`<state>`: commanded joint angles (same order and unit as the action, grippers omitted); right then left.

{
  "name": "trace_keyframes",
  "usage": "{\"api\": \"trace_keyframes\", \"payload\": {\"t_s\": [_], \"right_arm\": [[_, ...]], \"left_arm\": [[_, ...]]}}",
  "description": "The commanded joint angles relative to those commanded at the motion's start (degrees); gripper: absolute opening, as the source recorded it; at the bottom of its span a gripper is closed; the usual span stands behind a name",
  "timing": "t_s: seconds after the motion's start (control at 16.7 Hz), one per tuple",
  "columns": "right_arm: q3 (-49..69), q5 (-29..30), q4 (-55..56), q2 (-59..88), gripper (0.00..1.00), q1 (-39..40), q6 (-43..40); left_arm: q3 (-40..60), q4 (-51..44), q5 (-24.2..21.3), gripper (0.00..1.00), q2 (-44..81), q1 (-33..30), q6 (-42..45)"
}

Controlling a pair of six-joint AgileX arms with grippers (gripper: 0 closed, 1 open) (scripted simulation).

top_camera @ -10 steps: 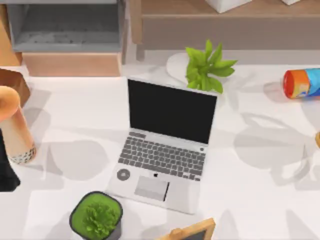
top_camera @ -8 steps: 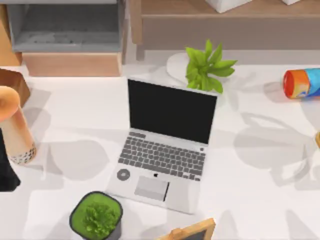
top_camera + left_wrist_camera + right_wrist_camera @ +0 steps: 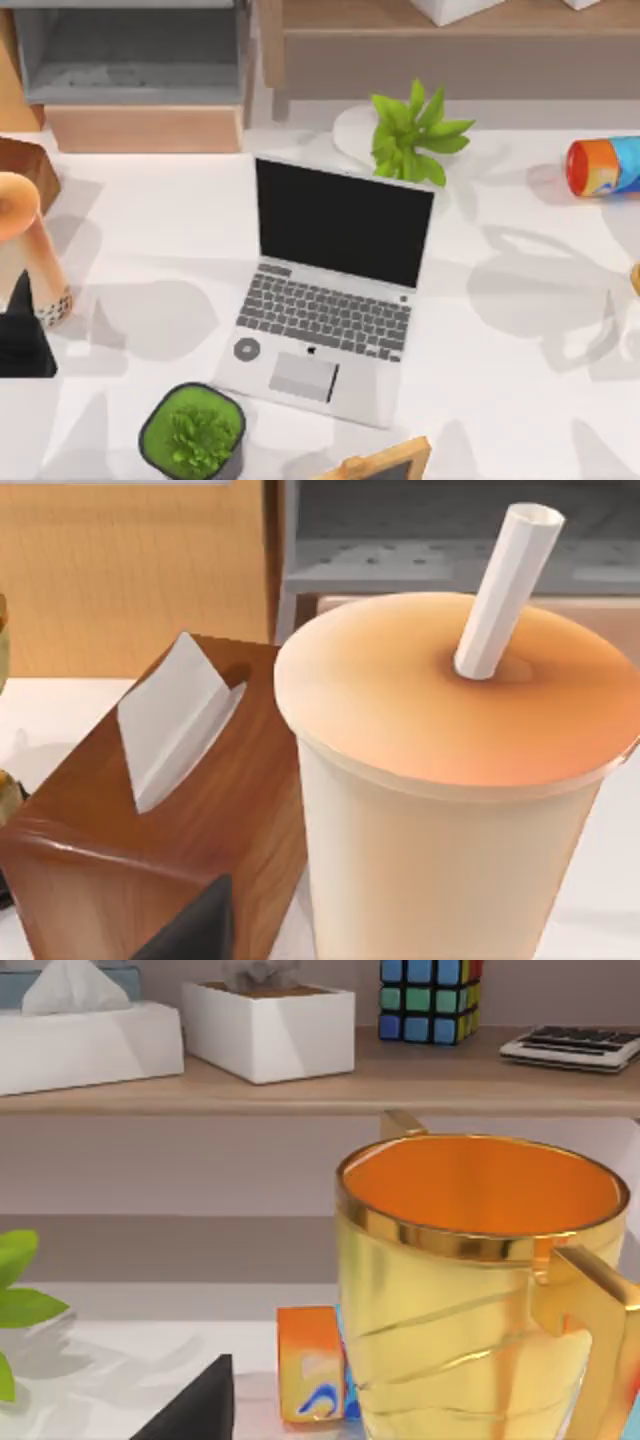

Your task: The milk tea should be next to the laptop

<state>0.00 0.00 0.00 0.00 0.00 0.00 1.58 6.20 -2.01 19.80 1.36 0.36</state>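
Observation:
The milk tea [image 3: 28, 245] stands upright at the table's far left edge, a beige cup with a tan-orange lid [image 3: 450, 695] and a white straw [image 3: 500, 585]. My left gripper [image 3: 22, 340] is a dark shape right at the cup's near side, covering part of its speckled base. The open silver laptop [image 3: 325, 300] sits mid-table, well to the right of the cup, with bare table between them. A dark part of my right gripper [image 3: 195, 1405] shows in the right wrist view, close to a gold mug [image 3: 480, 1290].
A wooden tissue box [image 3: 130, 810] stands just behind the milk tea. A dark potted plant [image 3: 195, 430] sits in front of the laptop's left corner, and a leafy plant [image 3: 410, 135] behind the laptop. An orange-and-blue can [image 3: 605, 165] lies far right. A small framed board [image 3: 385, 465] is at the front edge.
My left arm's dark shape has shifted right and toward the milk tea, now overlapping its base. The cup and the laptop stay where they were.

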Motion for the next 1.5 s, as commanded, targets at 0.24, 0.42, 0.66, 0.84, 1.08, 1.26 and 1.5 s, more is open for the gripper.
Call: {"api": "trace_keyframes", "payload": {"t_s": [0.24, 0.42, 0.66, 0.84, 1.08, 1.26, 1.5], "right_arm": [[0.0, 0.0, 0.0, 0.0, 1.00, 0.0, 0.0], [0.0, 0.0, 0.0, 0.0, 1.00, 0.0, 0.0], [0.0, 0.0, 0.0, 0.0, 1.00, 0.0, 0.0], [0.0, 0.0, 0.0, 0.0, 1.00, 0.0, 0.0], [0.0, 0.0, 0.0, 0.0, 1.00, 0.0, 0.0], [0.0, 0.0, 0.0, 0.0, 1.00, 0.0, 0.0], [0.0, 0.0, 0.0, 0.0, 1.00, 0.0, 0.0]], "left_arm": [[0.4, 2.1, -0.7, 1.00, 7.5, 0.6, 0.0], [0.4, 2.3, -0.7, 1.00, 7.9, 0.7, 0.0], [0.5, 4.0, -0.6, 1.00, 9.7, 0.5, 0.0], [1.7, 10.5, -0.5, 1.00, 17.0, 0.4, 0.1], [3.7, 23.2, -0.3, 1.00, 32.1, 0.1, 0.2], [5.2, 32.6, -0.2, 1.00, 43.0, -0.2, 0.3], [6.6, 42.9, 0.1, 1.00, 54.9, -0.6, 0.2]]}}
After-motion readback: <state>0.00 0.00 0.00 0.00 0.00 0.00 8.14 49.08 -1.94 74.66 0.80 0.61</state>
